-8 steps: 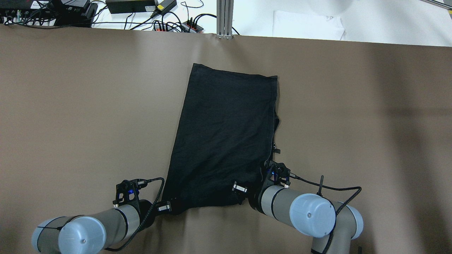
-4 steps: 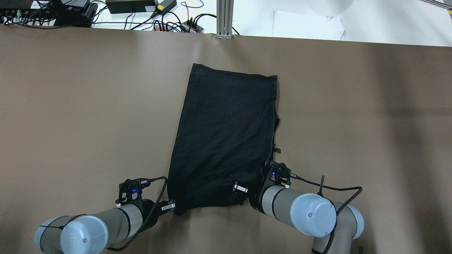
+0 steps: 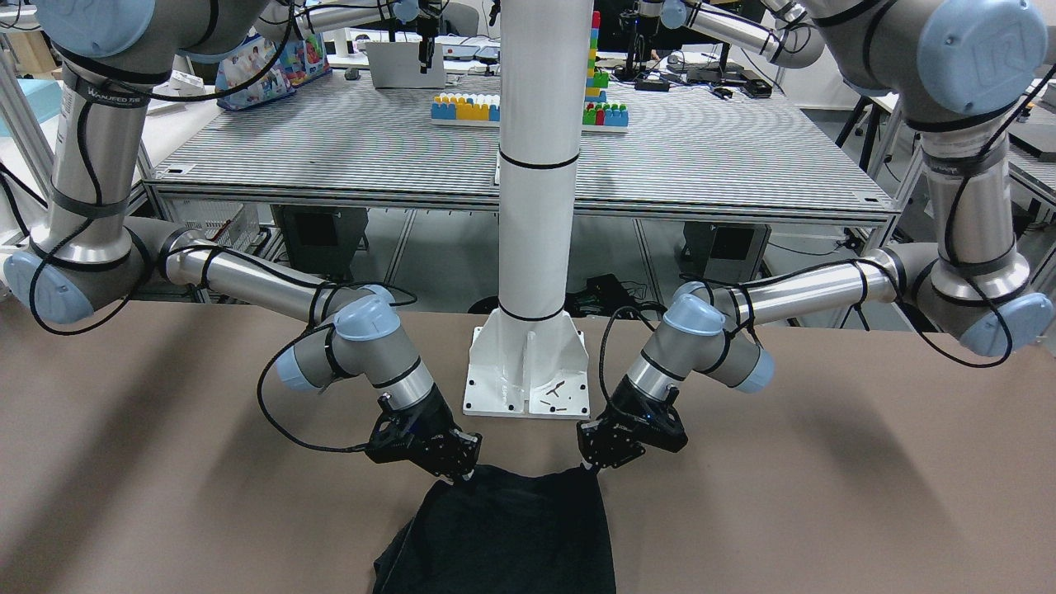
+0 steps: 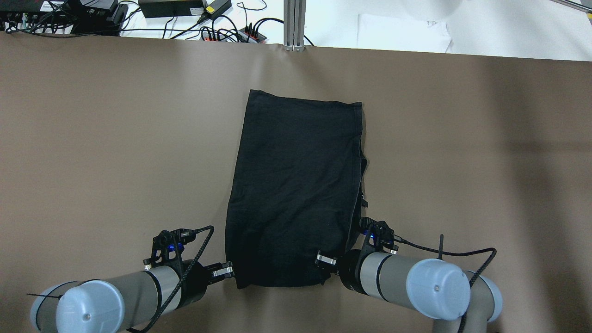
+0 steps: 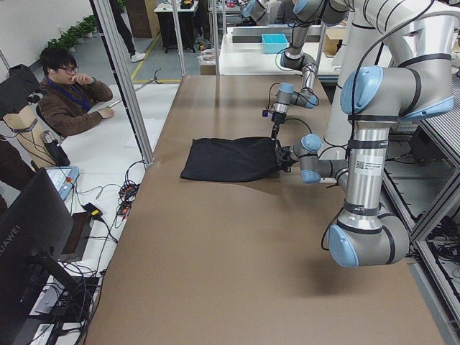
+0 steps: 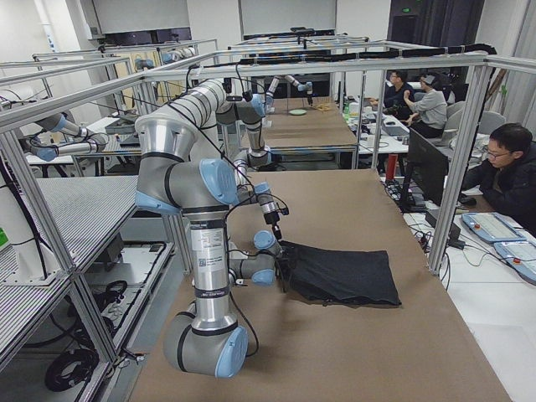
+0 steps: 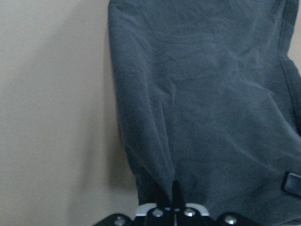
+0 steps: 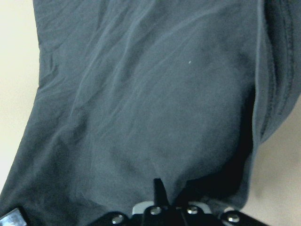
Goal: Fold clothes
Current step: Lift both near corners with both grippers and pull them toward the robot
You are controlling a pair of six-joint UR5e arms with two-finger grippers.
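Position: black garment (image 4: 296,185) lay mostly flat at centre of table (image 4: 115,138), slightly skewed | Grip: left gripper (image 4: 231,272) and right gripper (image 4: 323,264) each clamped on one near corner | Advice: you needed to raise both corners level and carry them evenly toward the far hem, edge taut.

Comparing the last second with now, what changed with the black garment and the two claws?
The left claw closed and the right claw stayed shut on the near corners of the black garment and dragged them toward the robot and to its right, so the cloth now lies straighter. Its far edge barely shifted, and the far part of the garment remains flat on the table.
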